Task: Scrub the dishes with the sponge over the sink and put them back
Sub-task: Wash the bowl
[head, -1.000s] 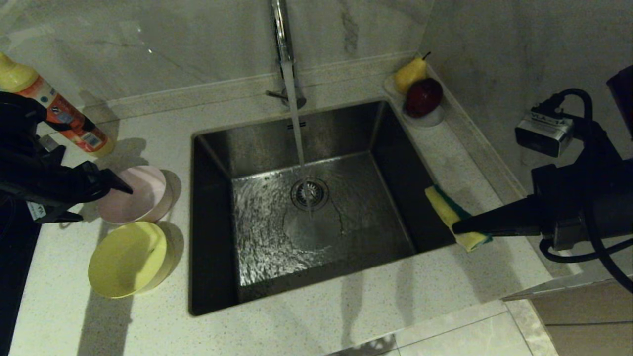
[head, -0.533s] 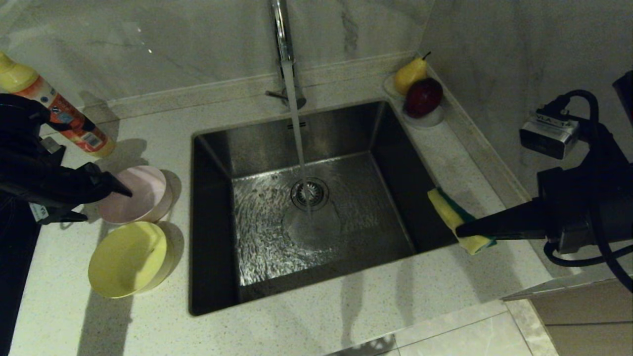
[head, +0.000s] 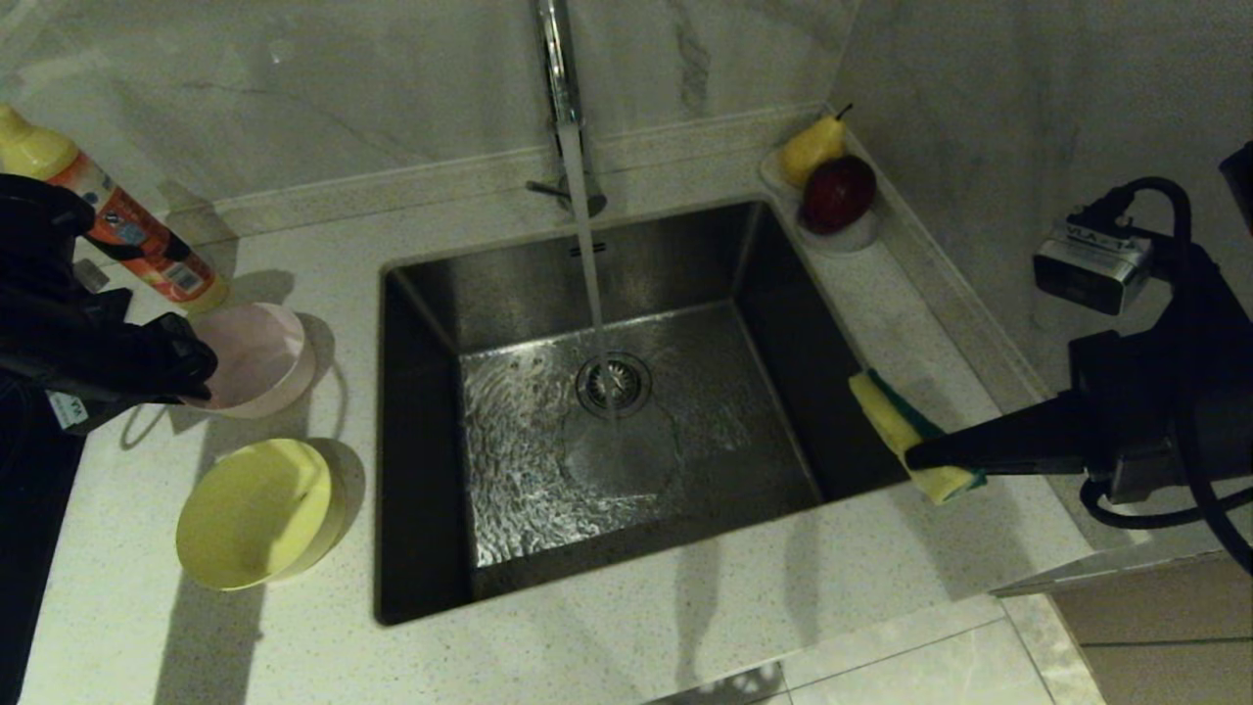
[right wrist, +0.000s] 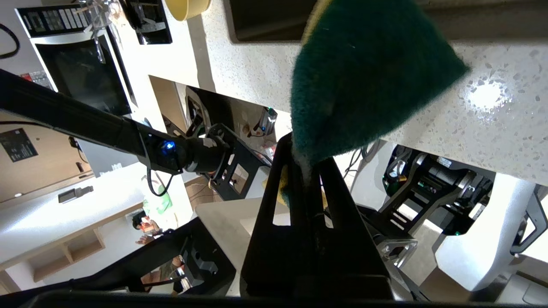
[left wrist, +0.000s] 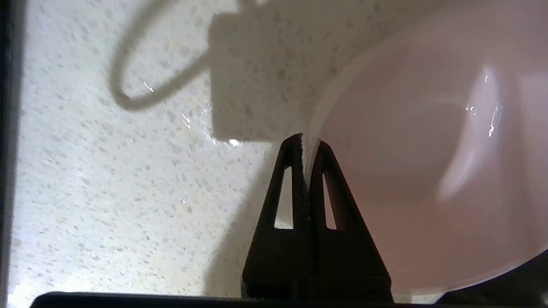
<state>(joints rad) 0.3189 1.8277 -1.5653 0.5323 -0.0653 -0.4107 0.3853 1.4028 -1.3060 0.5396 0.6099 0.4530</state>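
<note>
Left gripper (left wrist: pixel 306 143) pinched tight on rim of pink bowl (head: pixel 256 357), bowl tilted just off the desk (head: pixel 607 646), left of sink (head: pixel 626 421). Right gripper (head: pixel 915 455) clamped on end of sponge (head: pixel 896 426), green side showing in the wrist view, held over the sink's right edge. Yellow bowl (head: pixel 256 511) on desk near pink bowl, toward the front. Tap (head: pixel 558 69) running into sink. Bottle (head: pixel 127 230) behind pink bowl. Pear (head: pixel 811 147) and apple (head: pixel 838 191) on dish at back right corner.
</note>
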